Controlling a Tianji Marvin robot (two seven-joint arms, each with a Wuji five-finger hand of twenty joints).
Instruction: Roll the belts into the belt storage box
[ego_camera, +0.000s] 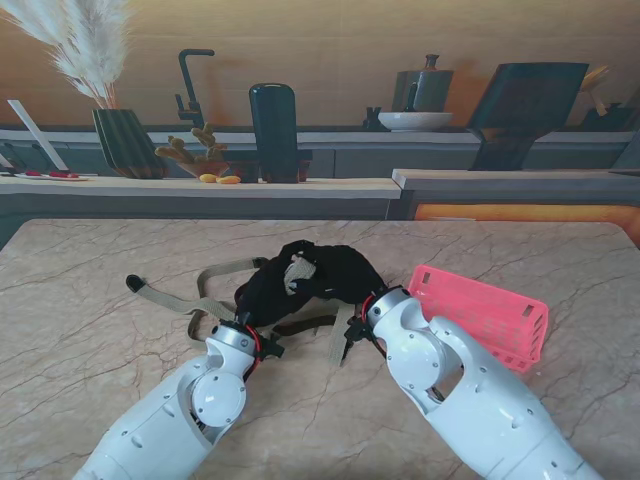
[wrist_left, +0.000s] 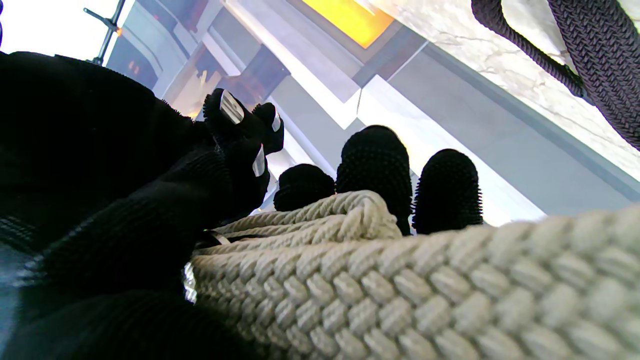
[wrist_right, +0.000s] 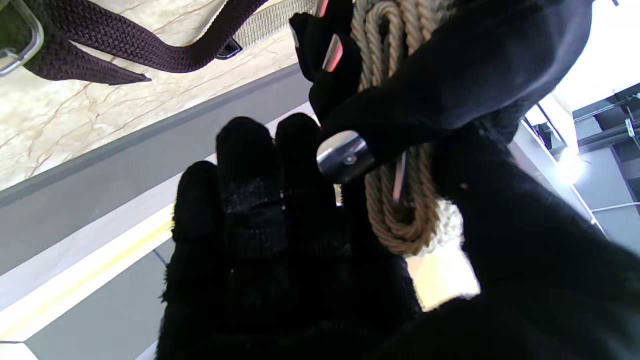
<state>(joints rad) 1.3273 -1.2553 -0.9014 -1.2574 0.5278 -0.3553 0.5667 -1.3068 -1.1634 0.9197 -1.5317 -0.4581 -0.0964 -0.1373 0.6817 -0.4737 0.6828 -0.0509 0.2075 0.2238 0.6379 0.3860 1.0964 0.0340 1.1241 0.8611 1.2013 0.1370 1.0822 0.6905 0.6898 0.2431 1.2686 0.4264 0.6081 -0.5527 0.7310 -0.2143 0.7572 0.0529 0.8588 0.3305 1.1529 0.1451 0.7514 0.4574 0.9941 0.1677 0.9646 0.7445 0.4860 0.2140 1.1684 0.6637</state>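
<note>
A beige braided belt (ego_camera: 298, 272) is partly coiled between my two black-gloved hands at the middle of the table. Its loose tail (ego_camera: 170, 296) runs off to the left and ends in a dark tip. My left hand (ego_camera: 262, 292) is closed around the coil (wrist_left: 310, 225), with its fingertips (wrist_left: 375, 165) behind it. My right hand (ego_camera: 345, 272) presses on the same coil (wrist_right: 400, 220) from the other side, its fingers (wrist_right: 260, 200) alongside. A dark brown belt (ego_camera: 305, 325) lies flat on the table nearer to me, under the hands. The pink storage box (ego_camera: 490, 315) stands to the right, beside my right forearm.
The dark belt (wrist_right: 125, 35) has a metal buckle (wrist_right: 20, 45) at one end. The marble table (ego_camera: 100, 360) ends at a far edge, beyond which there is a counter with a vase, a dark bottle and a bowl.
</note>
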